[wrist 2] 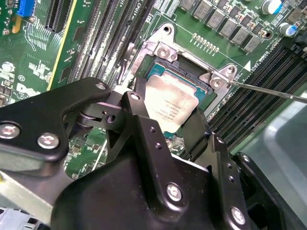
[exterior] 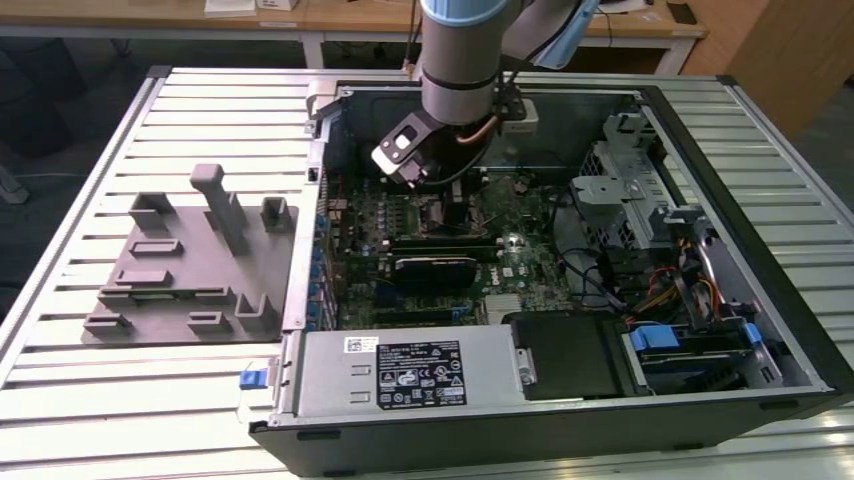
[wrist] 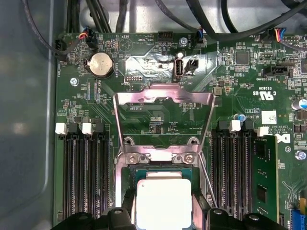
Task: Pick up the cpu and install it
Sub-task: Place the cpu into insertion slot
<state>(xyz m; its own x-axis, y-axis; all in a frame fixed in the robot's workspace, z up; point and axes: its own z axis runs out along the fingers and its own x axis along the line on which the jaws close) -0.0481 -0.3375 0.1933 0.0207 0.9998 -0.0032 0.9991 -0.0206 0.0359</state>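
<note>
Your end effector (wrist 2: pixel 167 103) is clamped on the cpu (wrist: pixel 163 201) by two edges at the open socket (wrist 2: pixel 189 76); seat it level, square, no side force.

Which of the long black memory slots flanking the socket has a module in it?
The one holding the green memory module, outermost in its bank, farthest from the silvery square cpu; the rest sit empty.

The cpu (wrist 2: pixel 169 104) is a small, flat, square chip with a silvery-grey metal top plate, faint print and a thin green rim. It sits level in the opened socket (wrist 2: pixel 165 50) on the motherboard (wrist 2: pixel 96 28), clamped on two opposite edges by the tool (wrist 2: pixel 167 107). Whether it is fully seated is unclear.
</note>
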